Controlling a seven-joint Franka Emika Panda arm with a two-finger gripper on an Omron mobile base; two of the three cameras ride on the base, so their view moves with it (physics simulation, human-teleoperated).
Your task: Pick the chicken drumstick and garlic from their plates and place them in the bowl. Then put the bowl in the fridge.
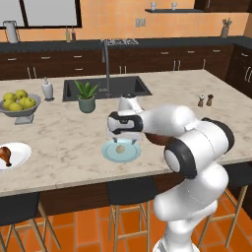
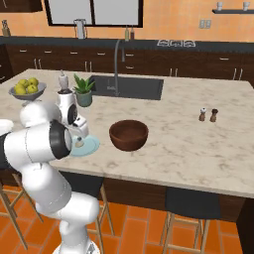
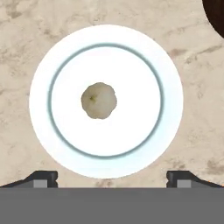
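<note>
Tool (image 3: 112, 177) hangs wide-spread directly above plated garlic (image 3: 99, 100).

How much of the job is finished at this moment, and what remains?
Nothing looks done yet. The garlic lies on its light blue plate, the chicken drumstick on the white plate. In hand: the open tool hangs above the garlic. Left: both into the bowl, then the fridge.

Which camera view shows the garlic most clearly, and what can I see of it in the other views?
The hand view shows it best: the garlic lies unobstructed at the centre of its plate, seen straight from above. In the left base view the garlic is a small pale lump beneath the hand. In the right base view the arm leaves it still visible.
</note>
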